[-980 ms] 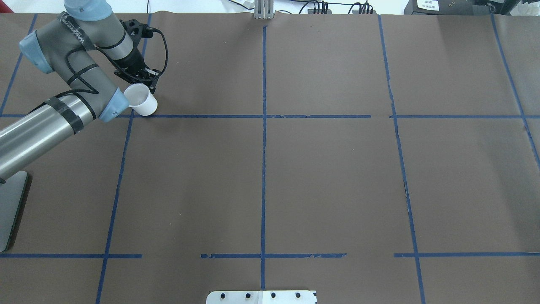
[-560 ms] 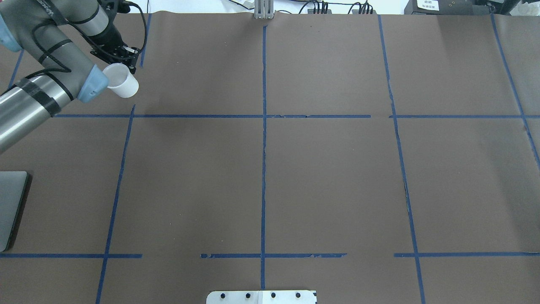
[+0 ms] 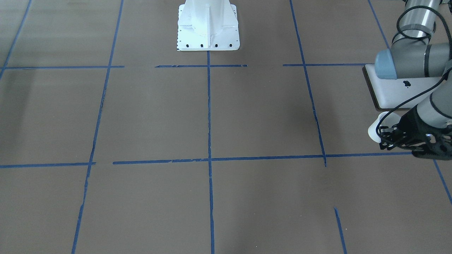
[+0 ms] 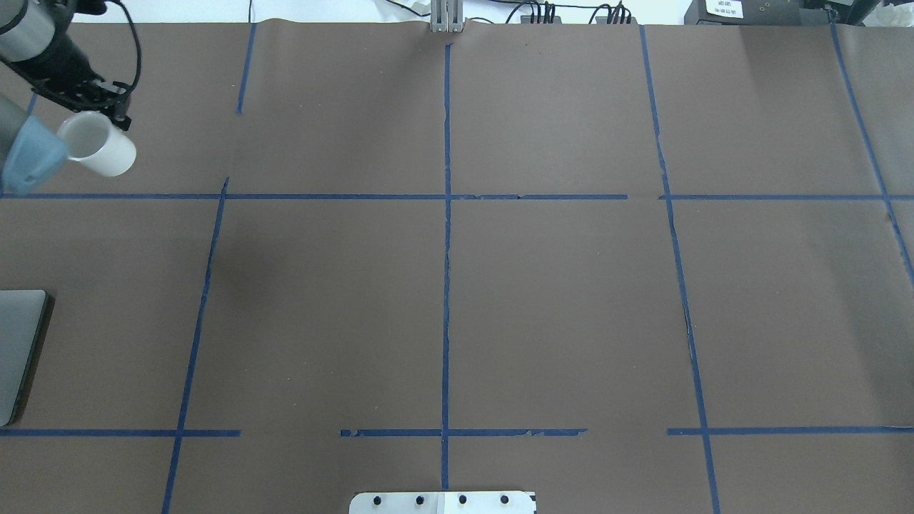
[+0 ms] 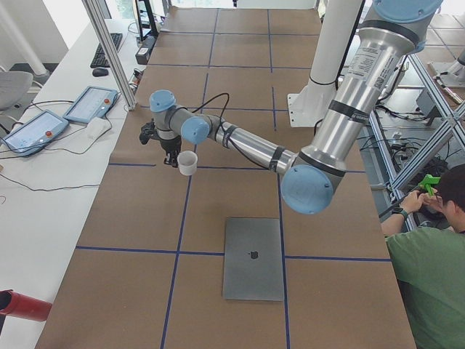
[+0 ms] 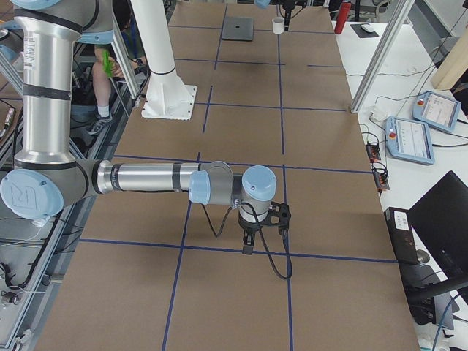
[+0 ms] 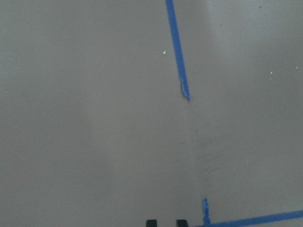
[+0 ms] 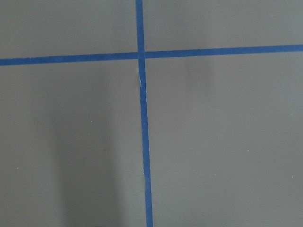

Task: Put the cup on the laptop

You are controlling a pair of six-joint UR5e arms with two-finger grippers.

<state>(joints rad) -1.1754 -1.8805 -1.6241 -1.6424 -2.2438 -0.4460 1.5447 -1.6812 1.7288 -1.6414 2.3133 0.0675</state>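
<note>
Overhead exterior: left gripper (image 4: 96, 120) clamped on the cup (image 4: 106, 152).
Laptop (image 5: 253, 258): lay flat, lid shut, apart from cup.
Right gripper (image 6: 247, 245): grip state indeterminable.

The brown table (image 4: 557, 300), gridded with blue tape (image 4: 446, 285), carries the laptop (image 5: 253, 276) and a pedestal (image 3: 207, 24).

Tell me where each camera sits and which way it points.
Front-facing: across the table, facing the pedestal; left arm and laptop at its right edge.
Overhead: behind the robot, looking down; left gripper holds the cup, top left.
Exterior left: table's left end; left arm near and large.
Exterior right: opposite end; right gripper near.
Left wrist: straight down on table paper; fingertips at bottom edge.
Right wrist: down on a tape cross; no body shown.
Shared: both side views show cup and laptop.
</note>
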